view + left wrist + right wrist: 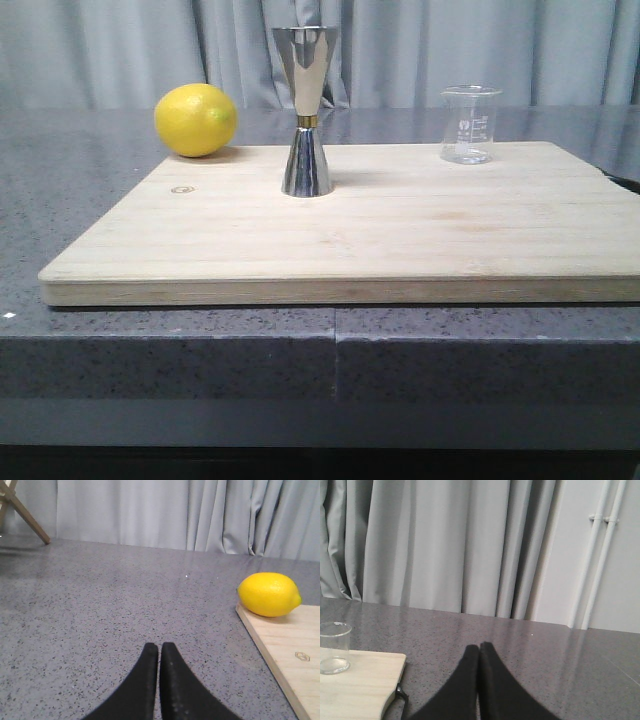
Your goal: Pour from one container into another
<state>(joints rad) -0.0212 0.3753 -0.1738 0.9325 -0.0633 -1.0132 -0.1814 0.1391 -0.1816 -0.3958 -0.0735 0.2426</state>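
**A:** Start close in. What are the tools doing?

**B:** Both are pressed closed and hold nothing. The left gripper (159, 652) has its black fingers tip to tip over bare grey speckled countertop (200, 340). The right gripper (479, 652) is the same, off the right end of the pale wooden cutting board (400, 240).

**A:** And what sits on the board?

**B:** Nearest the middle is the tall polished steel hourglass jigger with a thin gold band at its waist (306, 110), upright. Further back, toward the far right corner, is the small clear glass beaker with white printed marks (469, 125), also upright, well apart from the jigger. It is empty. A yellow lemon (196, 120) rests at the far left corner.

**A:** So which arm should go for the beaker?

**B:** The right one, I'd judge. In the right wrist view the beaker (334, 647) lies ahead and off to its left; the left wrist view shows only the lemon (269, 594). The jaws must open first, then approach the upright glass from the side.
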